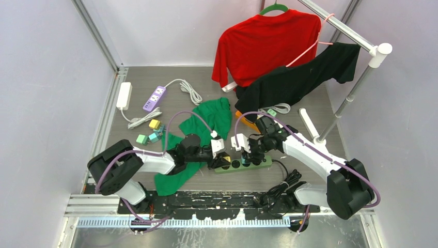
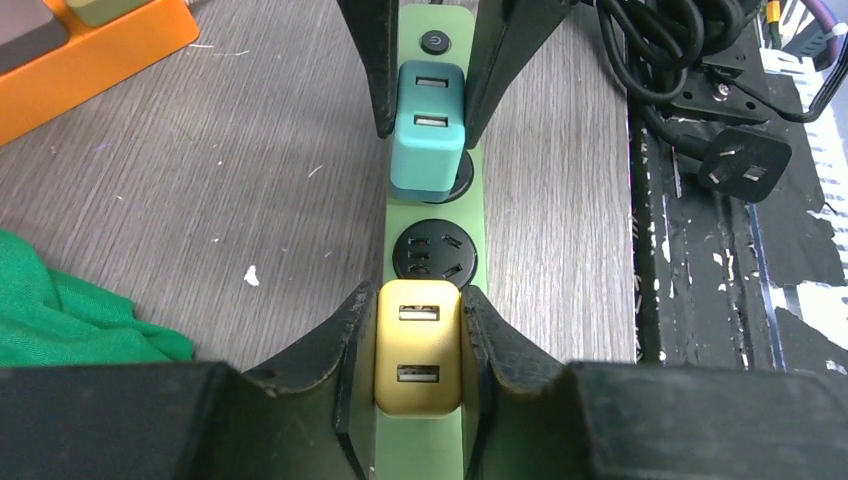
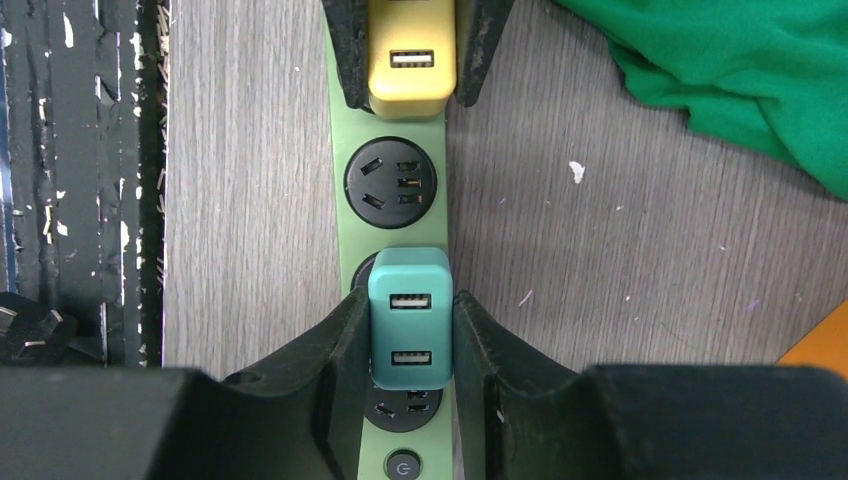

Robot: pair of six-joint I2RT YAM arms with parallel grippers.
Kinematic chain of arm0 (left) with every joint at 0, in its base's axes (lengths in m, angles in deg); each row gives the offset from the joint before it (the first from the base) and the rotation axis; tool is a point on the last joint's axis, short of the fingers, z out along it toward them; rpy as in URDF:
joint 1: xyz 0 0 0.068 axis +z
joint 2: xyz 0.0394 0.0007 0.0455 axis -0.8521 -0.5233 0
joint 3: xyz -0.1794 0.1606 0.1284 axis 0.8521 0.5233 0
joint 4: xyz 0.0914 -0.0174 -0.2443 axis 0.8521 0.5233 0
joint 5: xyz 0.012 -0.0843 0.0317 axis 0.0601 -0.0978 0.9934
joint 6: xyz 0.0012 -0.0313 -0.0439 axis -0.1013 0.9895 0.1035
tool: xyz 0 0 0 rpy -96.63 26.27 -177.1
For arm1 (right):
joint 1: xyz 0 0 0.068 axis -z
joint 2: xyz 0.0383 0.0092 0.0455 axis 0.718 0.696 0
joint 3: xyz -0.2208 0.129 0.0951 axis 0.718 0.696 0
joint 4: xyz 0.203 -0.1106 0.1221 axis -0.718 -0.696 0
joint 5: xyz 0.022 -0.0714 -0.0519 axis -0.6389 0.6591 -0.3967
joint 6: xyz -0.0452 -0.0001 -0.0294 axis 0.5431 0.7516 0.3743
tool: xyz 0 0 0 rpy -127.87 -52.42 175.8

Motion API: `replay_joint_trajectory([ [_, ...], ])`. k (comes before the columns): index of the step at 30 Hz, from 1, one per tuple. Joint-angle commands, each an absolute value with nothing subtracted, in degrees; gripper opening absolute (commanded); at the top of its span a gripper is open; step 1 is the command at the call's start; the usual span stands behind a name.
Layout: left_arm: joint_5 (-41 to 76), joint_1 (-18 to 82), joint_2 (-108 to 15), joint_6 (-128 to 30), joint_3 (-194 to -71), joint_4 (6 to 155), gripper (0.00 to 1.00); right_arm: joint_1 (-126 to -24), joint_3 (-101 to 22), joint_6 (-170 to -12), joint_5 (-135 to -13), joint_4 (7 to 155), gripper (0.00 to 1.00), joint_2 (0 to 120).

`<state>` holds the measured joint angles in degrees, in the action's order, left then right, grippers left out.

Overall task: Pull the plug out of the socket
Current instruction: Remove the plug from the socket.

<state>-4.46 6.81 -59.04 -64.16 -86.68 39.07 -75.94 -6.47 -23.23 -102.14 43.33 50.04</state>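
grip: left gripper [image 2: 417, 305] clenched on flat sides of yellow plastic USB charger cube [image 2: 417, 355] | right gripper [image 3: 410, 300] clamped on teal charger cube [image 3: 409, 335] | place: both seated in slim green power strip [image 3: 350, 232], near-centre of table | handling: rigid, light, smooth; prongs likely tight, so pull straight out; strip may lift

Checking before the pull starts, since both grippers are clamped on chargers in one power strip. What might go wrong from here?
The left gripper is shut on the yellow charger and the right gripper on the teal charger, so nothing pins the green power strip: it may lift with them instead of releasing. Pulling unevenly could also tilt a charger and jam its pins.
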Motion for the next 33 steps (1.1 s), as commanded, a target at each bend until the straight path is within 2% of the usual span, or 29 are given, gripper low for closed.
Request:
replay_joint_trajectory([
  [1,-5.07,6.67,-59.32,-67.43,-88.91,41.31,0.03,-76.41,-7.65,-28.67,-97.13,46.91,0.01,50.77],
  [3,-4.82,6.65,-58.75,-68.78,-88.79,43.14,0.00,-76.29,-7.86,-29.30,-94.41,47.85,0.01,51.18],
  [7,-3.88,6.63,-57.56,-70.79,-88.66,46.97,0.00,-75.46,-8.13,-26.42,-94.75,45.32,0.01,51.19],
  [11,-4.02,6.63,-57.97,-71.26,-88.30,47.49,0.00,-75.67,-8.14,-11.75,-105.47,32.82,0.01,50.47],
  [13,-4.29,6.66,-58.90,-71.22,-88.43,46.84,0.00,-76.52,-6.99,-9.88,-109.42,32.72,0.01,49.84],
  [19,-4.50,6.68,-60.93,-70.50,-89.03,45.90,0.00,-77.86,-9.55,-34.21,-103.45,49.05,0.01,53.19],
  [24,-3.10,6.74,-60.77,-71.03,-87.28,45.02,0.00,-74.63,-9.06,-34.61,-97.52,50.61,0.01,52.18],
  [29,-3.00,7.17,-61.02,-71.43,-86.62,44.86,0.00,-72.19,-7.29,-23.66,-98.70,43.60,0.01,48.38],
  [33,-3.01,7.18,-61.17,-71.89,-87.06,45.95,0.00,-72.57,-7.12,-10.83,-108.64,32.47,0.01,48.67],
])
